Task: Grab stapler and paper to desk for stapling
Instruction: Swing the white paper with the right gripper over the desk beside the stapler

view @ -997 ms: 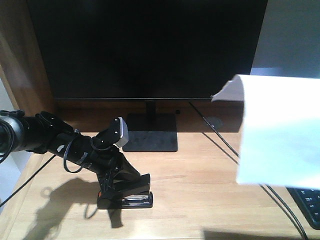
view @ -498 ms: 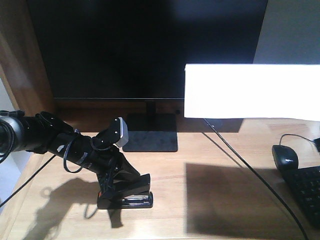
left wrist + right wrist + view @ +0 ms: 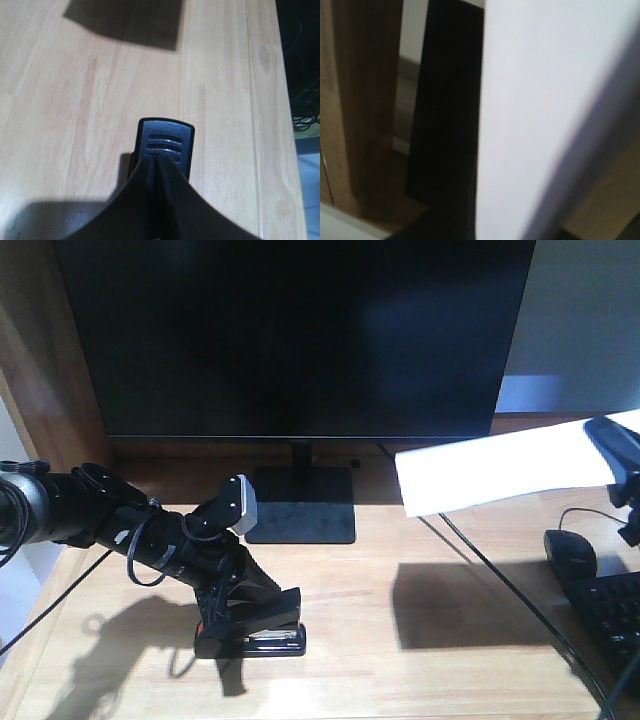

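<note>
The left gripper (image 3: 243, 612) is squeezed tight around the stapler (image 3: 262, 640). The stapler sits on the desk (image 3: 400, 670), in front of the big black monitor (image 3: 300, 330), toward the left side. The view from the left wrist shows the stapler's black nose sticking out past the fingers, flat on the wood.

The paper (image 3: 490, 475) is up in the air on the right. The right gripper (image 3: 615, 455) pinches it at its far right edge, so most of the sheet hangs out with nothing under it. It is well apart from the stapler.

I think the paper is the tricky part. It is thin and floppy and held by one edge only, so it could droop, bend or slip out on the way down. Below it are a mouse (image 3: 569, 554), a keyboard (image 3: 612, 620) and a black cable (image 3: 500, 580). The sheet could land on those and not lie flat. It could also come down too far from the stapler. And if the left gripper presses too hard, the stapler might click shut on nothing.
</note>
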{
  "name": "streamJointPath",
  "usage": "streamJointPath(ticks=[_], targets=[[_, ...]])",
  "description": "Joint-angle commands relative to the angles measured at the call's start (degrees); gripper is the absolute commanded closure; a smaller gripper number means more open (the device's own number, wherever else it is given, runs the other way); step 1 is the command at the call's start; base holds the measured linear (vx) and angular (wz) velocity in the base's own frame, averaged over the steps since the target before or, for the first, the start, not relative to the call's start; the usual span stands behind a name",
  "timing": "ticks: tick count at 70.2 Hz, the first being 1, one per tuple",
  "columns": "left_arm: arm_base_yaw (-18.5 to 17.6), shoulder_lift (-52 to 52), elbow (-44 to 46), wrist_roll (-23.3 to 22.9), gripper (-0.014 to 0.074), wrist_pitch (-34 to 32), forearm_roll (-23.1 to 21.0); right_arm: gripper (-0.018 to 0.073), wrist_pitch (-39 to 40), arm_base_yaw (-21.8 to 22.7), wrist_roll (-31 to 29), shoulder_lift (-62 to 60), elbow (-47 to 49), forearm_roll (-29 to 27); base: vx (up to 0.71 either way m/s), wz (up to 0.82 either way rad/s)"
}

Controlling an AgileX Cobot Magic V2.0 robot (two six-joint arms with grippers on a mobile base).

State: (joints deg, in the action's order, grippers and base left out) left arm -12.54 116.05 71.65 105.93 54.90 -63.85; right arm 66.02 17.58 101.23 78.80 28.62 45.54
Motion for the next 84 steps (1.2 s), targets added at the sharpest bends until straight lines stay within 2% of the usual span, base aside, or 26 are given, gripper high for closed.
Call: streamJointPath(ticks=[1,13,33,41,47,65,84], targets=[[-0.1,-2.8,1.1,-0.5,0.0603,1.3,-3.2,0.0561,10.7,2.6,4.9,3.0,6.1,11.0,0.00,0.00],[-0.1,-2.8,1.1,-0.5,0.0603,1.3,-3.2,0.0561,10.7,1.8,10.0,9.8,12.2,24.0,0.00,0.00],[-0.1,-2.8,1.1,-0.5,0.0603,1.3,-3.2,0.0561,10.7,0.1,12.7,14.0,15.3,41.8,0.00,0.00],[-0.1,-2.8,1.1,-0.5,0.0603,1.3,-3.2,0.0561,10.7,-1.5,13.2,14.0,15.3,49.2,0.00,0.00],[-0.1,-2.8,1.1,-0.5,0.0603,1.3,-3.2,0.0561,10.7,-4.3,13.3,14.0,15.3,53.7,0.00,0.00],[-0.1,-2.8,1.1,-0.5,0.0603,1.3,-3.2,0.0561,10.5,-11.7,12.4,14.0,15.3,55.2,0.00,0.00],[-0.1,-2.8,1.1,-0.5,0.0603,1.3,-3.2,0.0561,2.2,-11.7,12.4,14.0,15.2,56.7,0.00,0.00]])
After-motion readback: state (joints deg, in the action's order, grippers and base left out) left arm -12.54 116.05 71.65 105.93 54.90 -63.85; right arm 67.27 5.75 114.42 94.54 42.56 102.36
